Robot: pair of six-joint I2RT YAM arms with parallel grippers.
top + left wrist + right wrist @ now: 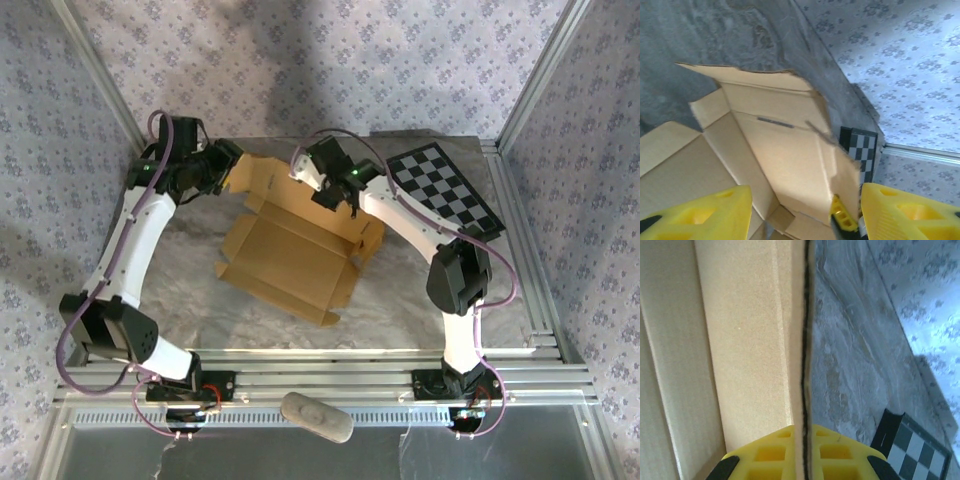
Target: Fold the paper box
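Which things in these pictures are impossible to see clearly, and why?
- Top view: fingertips of the left gripper, hidden under its wrist.
- Top view: far wall of the box, partly covered by the right gripper.
- Right wrist view: checkerboard, cut off by the frame corner.
- Top view: grey lump at the near edge, too blurred to name.

- Top view: bright, even overhead light; soft grey shadows fall on the wallpapered walls [300, 40].
- Left wrist view: the paper box [790, 145] glows warm, slightly overexposed; the lower edge blurs.
- Right wrist view: the close cardboard looks soft and the walls bluish.
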